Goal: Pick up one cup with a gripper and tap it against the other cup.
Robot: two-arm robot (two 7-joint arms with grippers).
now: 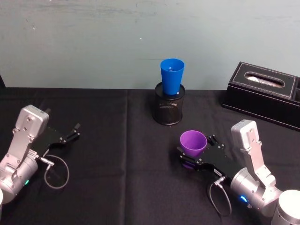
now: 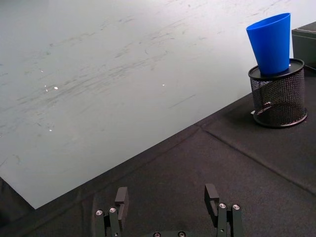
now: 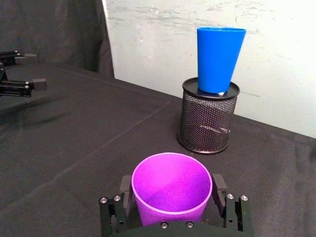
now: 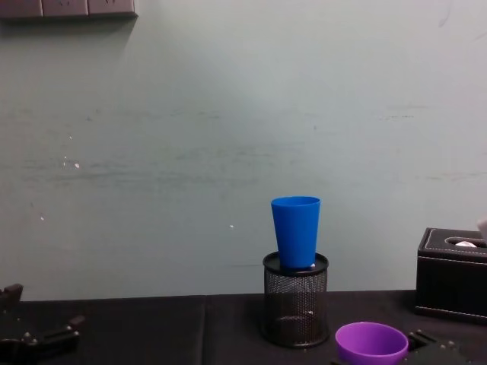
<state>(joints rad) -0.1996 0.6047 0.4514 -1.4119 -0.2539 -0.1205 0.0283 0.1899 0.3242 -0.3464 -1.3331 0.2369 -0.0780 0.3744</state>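
While the right gripper (image 1: 196, 149) sits low over the black table (image 1: 117, 159) on the robot's right, its two flat jaws are open on opposite sides of the purple cup (image 1: 193, 143). The cup stands upright between them with its open mouth up. In the right wrist view the fingers (image 3: 218, 188) stand open on either side of the cup. I cannot tell whether its base rests on the cloth or is just clear of it.

The blue cup (image 1: 172, 76) stands upright farther back, near the table's middle. Its narrow base stands on the flat top of an upturned black mesh holder (image 1: 168, 110), so it rises well above the holder's rim. The purple cup is near the holder, on the robot's side of it and a little to the right, and does not touch either the holder or the blue cup. From the chest the purple rim (image 4: 371, 344) shows low, below the holder's (image 4: 295, 308) top and well under the blue cup (image 4: 296, 232).

A black tissue box (image 1: 265, 91) lies at the far right by the wall.

The left gripper (image 1: 75, 131) is parked on the left, well apart from both cups, its jaws spread and holding nothing
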